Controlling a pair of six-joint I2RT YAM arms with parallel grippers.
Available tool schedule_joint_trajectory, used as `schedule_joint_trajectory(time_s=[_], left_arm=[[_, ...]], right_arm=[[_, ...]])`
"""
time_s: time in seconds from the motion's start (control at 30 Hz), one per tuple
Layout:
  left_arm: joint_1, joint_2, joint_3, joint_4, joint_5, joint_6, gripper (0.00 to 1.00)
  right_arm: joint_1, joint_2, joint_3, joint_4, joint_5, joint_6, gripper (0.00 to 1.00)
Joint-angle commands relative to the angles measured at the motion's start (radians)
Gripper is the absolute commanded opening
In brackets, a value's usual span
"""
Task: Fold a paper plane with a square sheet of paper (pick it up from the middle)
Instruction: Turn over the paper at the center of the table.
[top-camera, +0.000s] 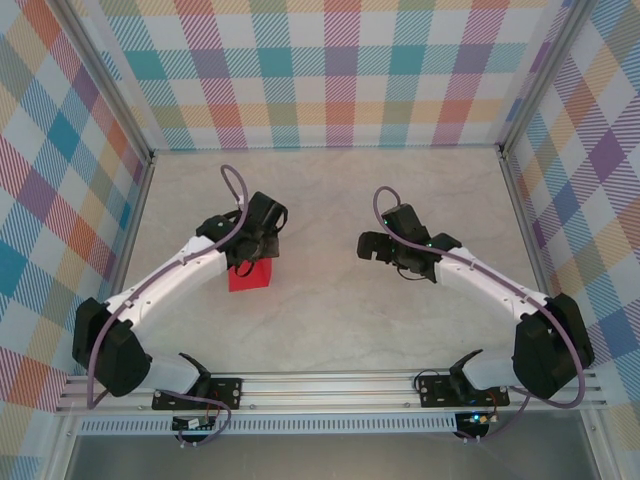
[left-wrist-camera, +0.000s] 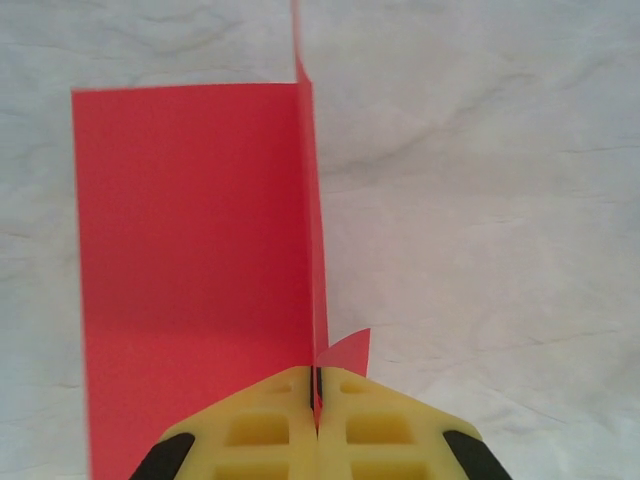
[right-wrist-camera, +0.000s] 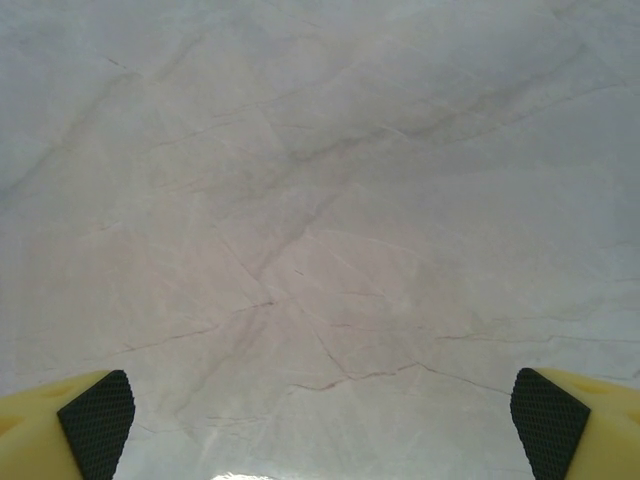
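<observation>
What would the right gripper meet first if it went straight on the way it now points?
Probably the bare marble-look table top: in its wrist view, nothing else lies ahead between the right gripper's open fingers, though depth is unclear.

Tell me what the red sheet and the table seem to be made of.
The sheet: thin paper, matte red; it holds a sharp crease and one flap stands nearly edge-on. The table: pale stone look with grey veins, smooth, slight sheen; real marble or a printed laminate, cannot tell.
</observation>
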Motion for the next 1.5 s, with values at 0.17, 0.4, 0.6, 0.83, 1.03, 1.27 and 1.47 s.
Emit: schedule_joint_trajectory(time_s=[0.17, 0.4, 0.6, 0.83, 1.03, 1.27, 1.47], left_arm=[[-0.072, 0.254, 0.087, -0.119, -0.274, -0.019, 0.06], [-0.141, 0.442, 0.176, -0.112, -0.283, -0.067, 0.06], [-0.195, 0.572, 0.241, -0.038, -0.137, -0.084, 0.12], [-0.216, 0.644, 0.312, 0.016, -0.019, -0.091, 0.2], [-0.216, 0.674, 0.344, 0.021, 0.021, -0.088, 0.3], [-0.216, 0.567, 0.334, 0.076, 0.159, -0.081, 0.45], [-0.209, 0.401, 0.271, 0.161, 0.288, -0.078, 0.56]], right_arm=[[-0.01, -0.019, -0.014, -0.049, 0.061, 0.049, 1.0], [-0.034, -0.045, -0.026, -0.086, 0.092, 0.108, 1.0], [-0.069, -0.083, -0.056, -0.103, 0.107, 0.165, 1.0], [-0.087, -0.101, -0.079, -0.105, 0.097, 0.187, 1.0], [-0.096, -0.109, -0.09, -0.104, 0.085, 0.188, 1.0], [-0.105, -0.12, -0.107, -0.067, 0.024, 0.17, 1.0], [-0.107, -0.104, -0.121, 0.026, -0.138, 0.122, 1.0]])
